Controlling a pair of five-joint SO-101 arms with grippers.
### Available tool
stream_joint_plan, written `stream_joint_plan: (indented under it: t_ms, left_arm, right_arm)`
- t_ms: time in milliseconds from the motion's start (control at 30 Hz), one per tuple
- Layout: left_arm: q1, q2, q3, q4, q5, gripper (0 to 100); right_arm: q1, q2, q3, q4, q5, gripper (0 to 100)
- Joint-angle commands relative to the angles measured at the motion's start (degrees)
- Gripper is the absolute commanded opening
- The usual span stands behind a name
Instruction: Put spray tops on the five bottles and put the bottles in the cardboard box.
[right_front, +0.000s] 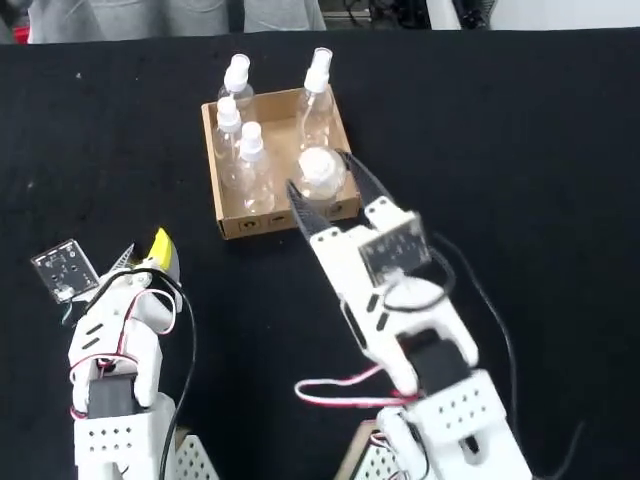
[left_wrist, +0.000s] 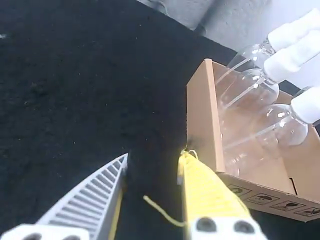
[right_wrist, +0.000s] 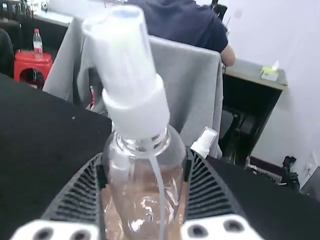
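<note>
– Bottle (right_wrist: 142, 200) in your right gripper (right_wrist: 145, 165): status?
– Clamped, spray top (right_wrist: 127, 75) on, above box (right_front: 215, 170) with four capped bottles (right_front: 250, 165). Your left gripper (left_wrist: 153, 156): jaws apart, empty, beside box. You likely have only the lowering and release left.

Cardboard box (right_front: 228, 222): brown, shallow, open-topped, lying flat at centre-far.

Bottles, 5: clear plastic, each fitted with a white spray top (right_wrist: 127, 75), all upright.
- Far-left bottle (right_front: 237, 92): at the box's far-left corner.
- Left bottle (right_front: 228, 125): just nearer, close beside the far-left one.
- Middle bottle (right_front: 251, 165): nearer again, towards the box's centre.
- Far-right bottle (right_front: 316, 115): at the far-right corner, apart from the left 3.
- Near-right bottle (right_wrist: 145, 195): over the near-right corner, clasped between the 2 fingers of the right gripper (right_front: 318, 175).
</note>
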Motion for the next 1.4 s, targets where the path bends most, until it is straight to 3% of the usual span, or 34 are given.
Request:
stream_joint_plan:
  t_ms: [0,333,733,1033,1367]
  left_arm:
    - [-0.7,-0.2,1.5,-0.1,-0.5,15]
    - [-0.7,-0.2,1.5,-0.1,-0.5,15]
    - [-0.7,-0.2,1.5,-0.1,-0.5,15]
    - [-0.7,-0.2,1.5,-0.1,-0.5,15]
    - [-0.7,-0.2,1.5,-0.1,-0.5,15]
  right_arm:
    - [1.2,6.9,-4.7,-5.9,0.1,1.2]
    - [3.1,20.5,-5.8,-17.6,0.1,1.2]
    - [7.4,41.5,-18.7,-19.0,0.0,1.2]
    - [7.4,54.4,-20.6,-31.6,0.0,1.2]
    - [7.6,64.3,-24.6,-33.5,-7.6,1.1]
